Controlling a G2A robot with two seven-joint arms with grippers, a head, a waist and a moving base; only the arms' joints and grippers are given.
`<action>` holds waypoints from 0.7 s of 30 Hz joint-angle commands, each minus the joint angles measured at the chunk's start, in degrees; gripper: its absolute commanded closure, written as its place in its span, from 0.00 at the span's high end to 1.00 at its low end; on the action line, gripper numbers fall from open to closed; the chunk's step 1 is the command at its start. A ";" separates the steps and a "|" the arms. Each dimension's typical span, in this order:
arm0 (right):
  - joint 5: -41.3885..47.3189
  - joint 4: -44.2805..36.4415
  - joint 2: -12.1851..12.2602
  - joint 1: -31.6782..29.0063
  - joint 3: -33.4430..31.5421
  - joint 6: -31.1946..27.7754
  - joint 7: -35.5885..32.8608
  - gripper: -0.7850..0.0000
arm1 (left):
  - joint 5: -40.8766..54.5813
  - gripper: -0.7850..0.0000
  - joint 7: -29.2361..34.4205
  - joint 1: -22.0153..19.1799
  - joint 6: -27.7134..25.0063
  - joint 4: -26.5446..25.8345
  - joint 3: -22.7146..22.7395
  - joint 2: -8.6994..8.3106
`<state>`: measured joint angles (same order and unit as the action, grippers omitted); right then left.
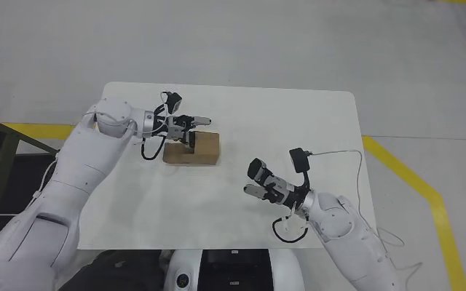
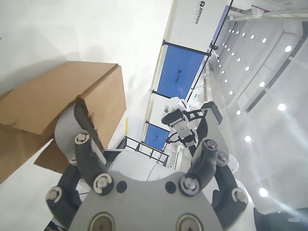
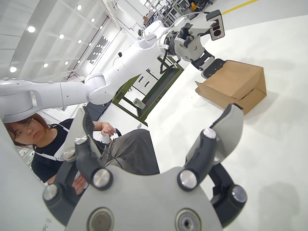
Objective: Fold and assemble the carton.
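Left gripper (image 2: 144, 108): fingers spread wide and holding nothing. One finger (image 2: 80, 121) is pressed against the torn-looking edge at the carton's (image 2: 60, 92) open end. Can't tell whether the pad sits inside the opening or just on the rim, because the finger itself covers the contact. The other finger (image 2: 211, 114) is up in the air, well apart from the cardboard.

In the top view this gripper sits over the carton's end nearest the left arm, and its dark links cover part of the top panel. A loose flap (image 2: 48, 163) hangs out below the pressed finger; its far part is hidden behind the gripper's links. The left wrist view cuts off part of the carton.

Right gripper (image 1: 251, 180): fingers also wide, nothing between them. It hangs above bare table (image 1: 291, 116), well apart from the carton, on the side nearer the robot and toward the right arm.

The carton is brown and lies on its side on the white table, left of centre. It is squared up into a box shape with the closed-looking end facing the right gripper. A seam shows partly open low on that face in the right wrist view; hard to make out how far it gapes. The underside is hidden.
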<state>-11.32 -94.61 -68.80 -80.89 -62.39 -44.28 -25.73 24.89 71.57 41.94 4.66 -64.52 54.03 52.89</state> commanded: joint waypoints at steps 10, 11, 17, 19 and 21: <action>0.52 0.55 0.04 1.20 1.14 0.29 -0.21 1.00 | -5.33 1.00 -4.27 8.55 4.60 -9.24 8.28 -3.55; 0.58 0.58 0.05 1.25 1.18 0.21 -0.16 1.00 | -4.44 1.00 -3.98 9.25 4.21 -9.86 9.27 -3.77; 1.86 1.63 -0.05 3.08 2.26 -1.11 -0.93 1.00 | 3.27 1.00 -0.93 14.41 1.61 -13.85 16.11 -5.11; 3.38 3.35 -0.31 5.20 3.19 -1.49 -1.41 1.00 | 8.41 1.00 0.73 16.43 0.57 -14.98 18.62 -5.37; 5.42 5.97 -0.72 7.86 4.68 -1.52 -2.22 1.00 | 12.09 1.00 1.65 18.30 -0.77 -15.75 20.99 -5.63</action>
<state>-7.29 -90.46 -69.26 -74.89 -58.69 -45.85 -27.40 33.89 72.60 58.90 4.80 -79.78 73.36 47.42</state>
